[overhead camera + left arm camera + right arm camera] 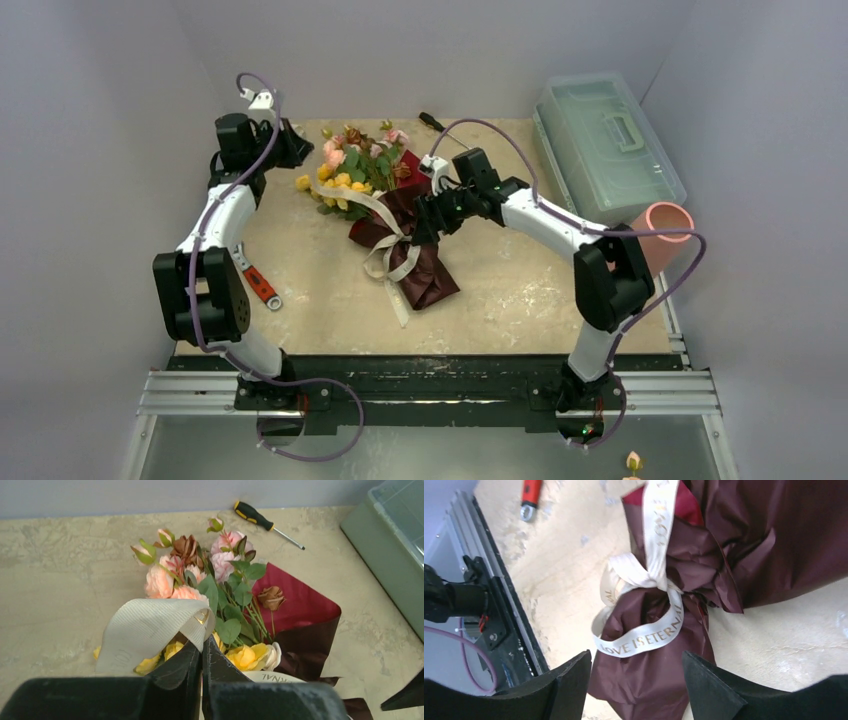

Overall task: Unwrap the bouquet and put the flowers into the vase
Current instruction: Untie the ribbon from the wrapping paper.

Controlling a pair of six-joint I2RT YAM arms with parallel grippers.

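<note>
Closest in, the left gripper point(202, 642) has its jaws pressed tight together, pinching a loop of the cream ribbon point(150, 627) just beside the yellow and pink flowers point(200, 580). The right gripper point(636, 657) hangs over the ribbon's knot point(655, 582) with its jaws wide apart, holding nothing. The bouquet point(405, 240) lies mid-desk point(520, 300), wrapped in dark red paper point(774, 535) and tied, blooms toward the far edge, wrapped stems toward the near edge. The vase point(668, 222) sits at the right edge, behind the right arm's elbow, well apart from the bouquet.

Cream ribbon point(639, 644) reads "LOVE IS ETERNAL" (gold lettering)
</note>
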